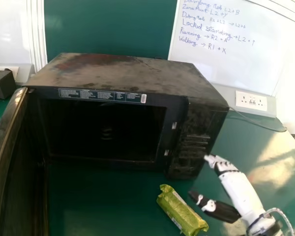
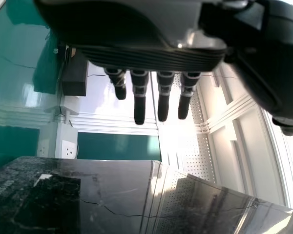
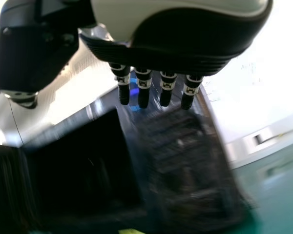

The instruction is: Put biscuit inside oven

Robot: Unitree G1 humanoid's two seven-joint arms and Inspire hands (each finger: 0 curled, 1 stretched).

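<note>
A long yellow-green biscuit packet (image 1: 181,211), its near end slightly cut off, is seen before the open, boxy black oven (image 1: 123,73), whose interior is obscured by darkness. The right hand (image 1: 239,189), beside it, and the left hand (image 2: 136,46) are held with fingers straight.
</note>
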